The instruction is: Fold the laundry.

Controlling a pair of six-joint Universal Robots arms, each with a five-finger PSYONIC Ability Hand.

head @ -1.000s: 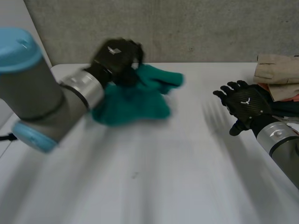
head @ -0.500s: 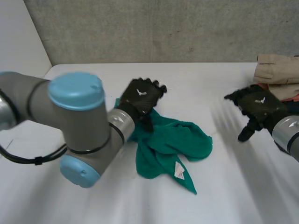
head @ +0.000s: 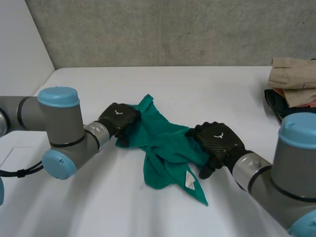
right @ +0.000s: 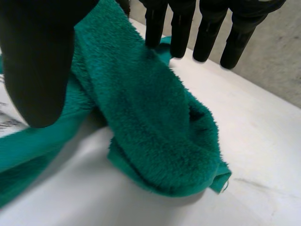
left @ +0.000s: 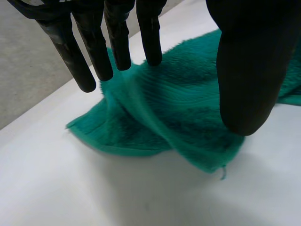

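Note:
A crumpled green towel (head: 165, 143) lies on the white table (head: 98, 207) with a white label (head: 189, 180) showing near its front tip. My left hand (head: 118, 118) rests at the towel's left end. In the left wrist view its fingers (left: 120, 42) are straight, their tips touch the cloth (left: 188, 108), and the thumb stands apart above it. My right hand (head: 217, 143) sits on the towel's right fold. Its straight fingers (right: 181, 28) reach over the thick fold (right: 146, 108), with the thumb (right: 37, 56) held off to the side. Neither hand grips the cloth.
A pile of beige and other clothes (head: 292, 79) lies at the table's back right corner. A grey wall (head: 173, 29) stands behind the table. The table's left edge (head: 47, 79) runs close to my left arm.
The left hand swung the towel in, let it fall in the middle, then drew back to its left end. The right hand came in from the right onto the towel's right fold.

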